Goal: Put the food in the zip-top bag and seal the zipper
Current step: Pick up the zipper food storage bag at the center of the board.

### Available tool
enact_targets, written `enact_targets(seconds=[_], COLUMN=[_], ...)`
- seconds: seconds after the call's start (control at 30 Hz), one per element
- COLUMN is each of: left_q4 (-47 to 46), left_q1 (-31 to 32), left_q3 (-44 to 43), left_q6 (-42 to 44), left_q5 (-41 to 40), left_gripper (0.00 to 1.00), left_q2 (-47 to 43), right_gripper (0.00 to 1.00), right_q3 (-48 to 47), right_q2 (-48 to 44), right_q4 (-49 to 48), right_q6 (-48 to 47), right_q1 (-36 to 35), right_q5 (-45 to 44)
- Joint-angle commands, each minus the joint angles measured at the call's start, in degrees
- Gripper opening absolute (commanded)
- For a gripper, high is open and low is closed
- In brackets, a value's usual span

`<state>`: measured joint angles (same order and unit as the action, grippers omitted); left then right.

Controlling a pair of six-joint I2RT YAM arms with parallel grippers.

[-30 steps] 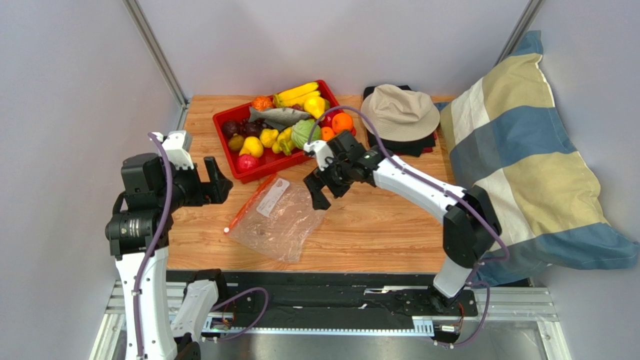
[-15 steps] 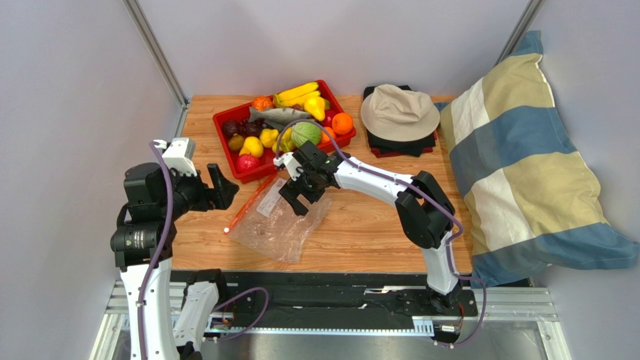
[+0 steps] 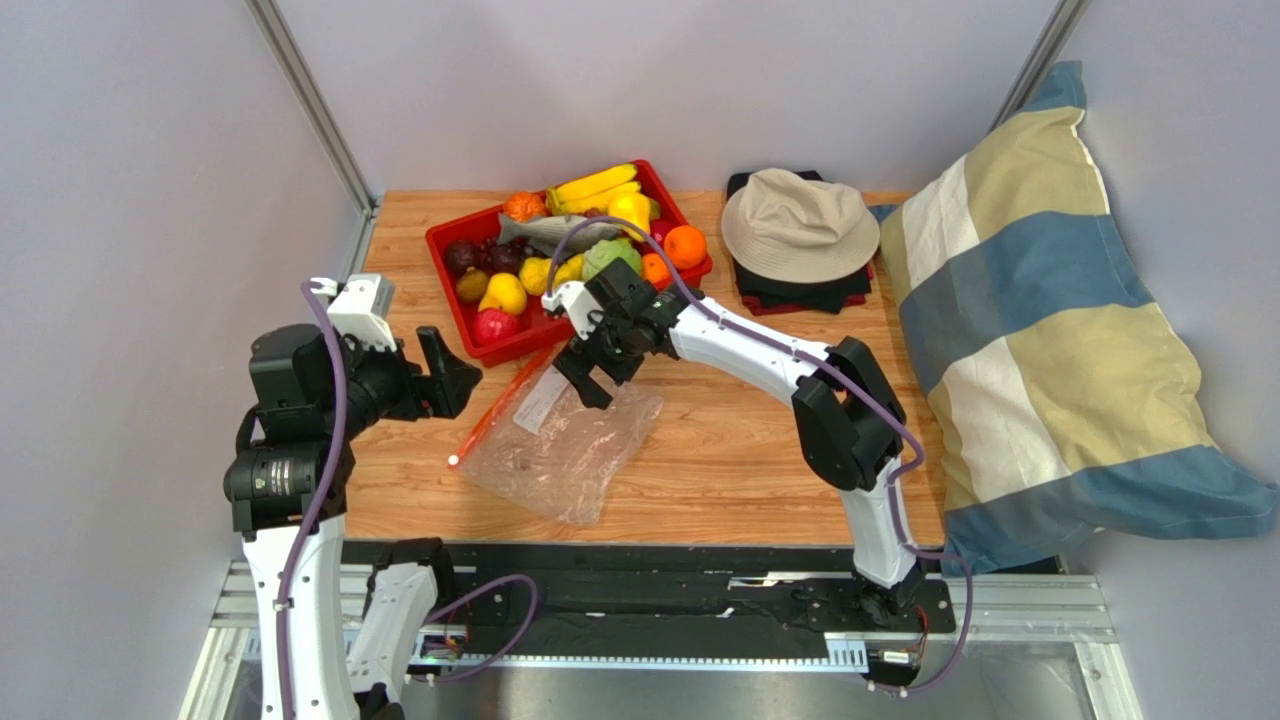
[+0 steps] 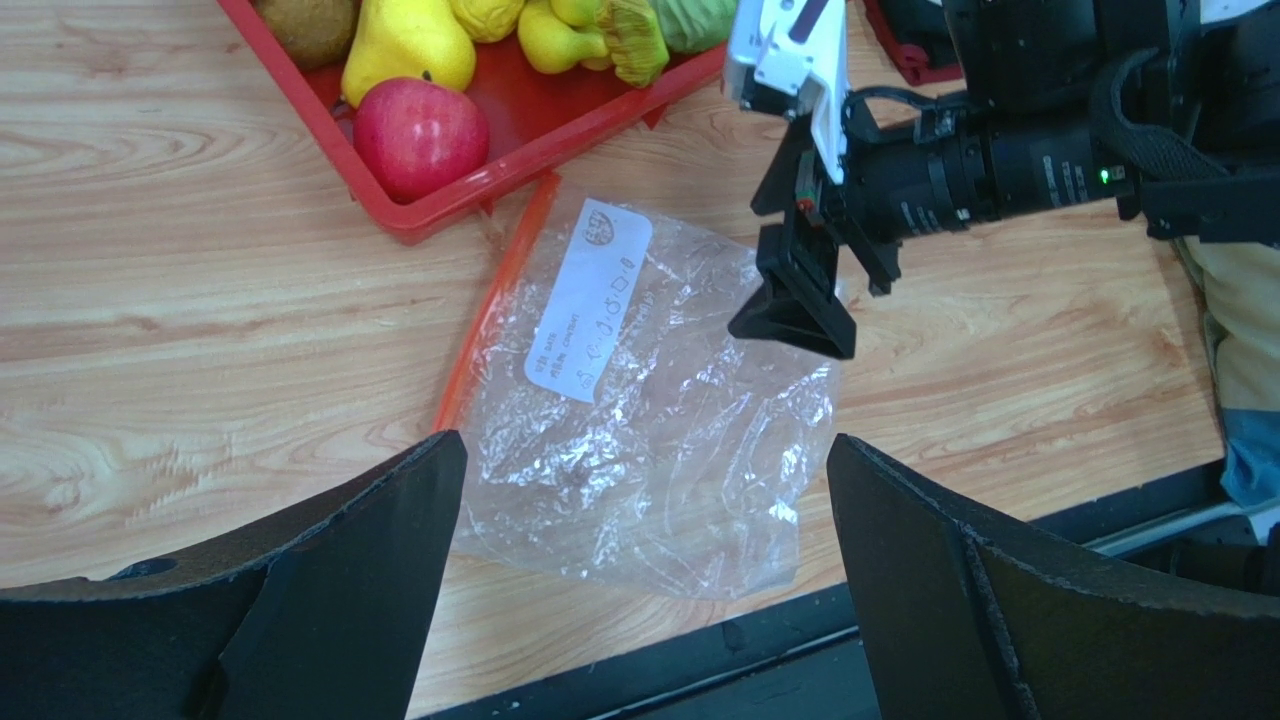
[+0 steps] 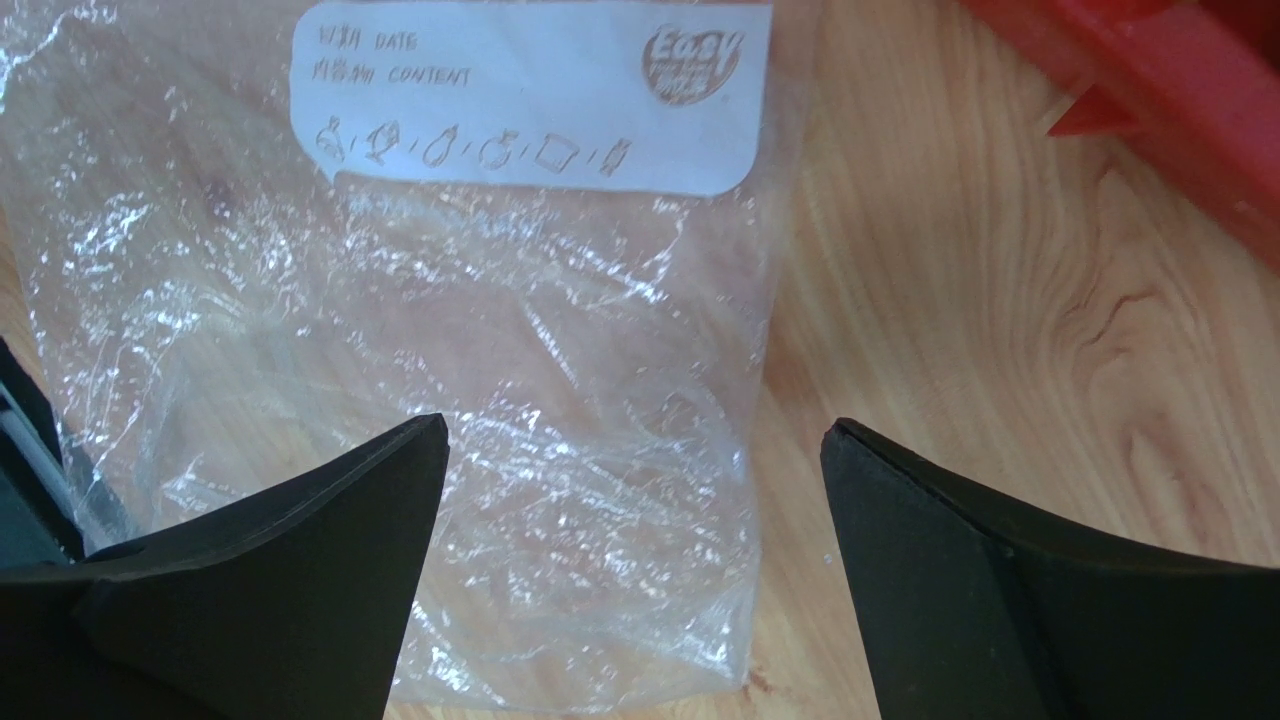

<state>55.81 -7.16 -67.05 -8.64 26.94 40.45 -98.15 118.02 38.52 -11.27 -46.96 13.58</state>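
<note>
zip-top bag lies flat and crinkled on the wooden worktop, just in front of the red tray. its orange-red zipper runs along the left edge, with the white slider tab at the near end. its white label carries the printed words "date" and "content", a row of small icons, and a round brown stamp reading "easy"; the finer print is too small to read.

right fingers hang over the bag's far end, spread wide and pinching nothing. left fingers are also spread wide and grip nothing, off to the left of the bag.

food sits heaped in the tray: a red apple at the near corner, bananas at the back, an orange on the right. beside the tray a beige hat rests on folded dark cloth. a striped pillow leans at the right edge. plain grey walls with metal corner posts close in the space.
</note>
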Motion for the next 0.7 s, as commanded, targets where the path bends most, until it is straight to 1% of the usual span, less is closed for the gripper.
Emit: enact_targets(seconds=[0.0,0.17,0.27,0.33,0.37,0.4,0.47,0.5,0.53,0.57,0.6,0.67], left_q4=[-2.37,-3.43,-4.13,-4.48,-4.57,-4.57,-4.66,-4.66,-4.75,-4.92,-5.18,-5.71], left_q1=[0.13,0.13,0.13,0.13,0.13,0.13,0.13,0.13,0.13,0.13,0.13,0.13], left_q3=[-1.25,-0.63,-0.02,0.34,0.34,0.34,0.34,0.51,0.6,0.86,1.21,1.3], left_q6=[-1.11,-3.56,-4.97,-5.5,-5.85,-6.12,-6.21,-6.21,-6.12,-5.77,-5.51,-4.63], left_q5=[0.92,1.18,2.67,3.03,2.95,2.68,2.42,2.33,2.33,2.33,2.59,4.52], left_gripper=[0.99,0.99,0.99,0.99,0.99,0.99,0.99,0.99,0.99,0.99,0.99,0.99], left_q2=[0.42,1.21,1.74,2.0,2.35,2.44,2.88,2.97,3.23,3.5,3.67,4.11], right_gripper=[1.0,0.98,0.96,0.91,0.86,0.7,0.56,0.42,0.32,0.14,0.0,0.0], right_q3=[-4.5,-5.56,-3.9,-2.31,-1.88,-1.44,1.1,2.42,4.96,5.77,6.56,10.51], right_q2=[3.7,7.31,7.49,7.32,7.23,6.71,5.3,3.12,1.62,0.3,-2.85,-6.82], right_q4=[-1.35,-1.61,-2.57,-3.45,-3.54,-3.19,-3.37,-4.24,-4.77,-4.95,-4.69,-5.12], right_q6=[-1.48,-0.07,-0.16,-0.25,-0.42,-0.68,-1.03,-1.82,-1.92,-2.0,-2.7,-4.19], right_q1=[0.9,0.82,0.82,0.73,0.9,0.82,0.82,0.82,0.82,0.9,1.08,1.96], right_q5=[3.9,7.5,8.91,9.62,10.66,11.28,12.34,12.52,12.61,12.69,13.04,15.4])
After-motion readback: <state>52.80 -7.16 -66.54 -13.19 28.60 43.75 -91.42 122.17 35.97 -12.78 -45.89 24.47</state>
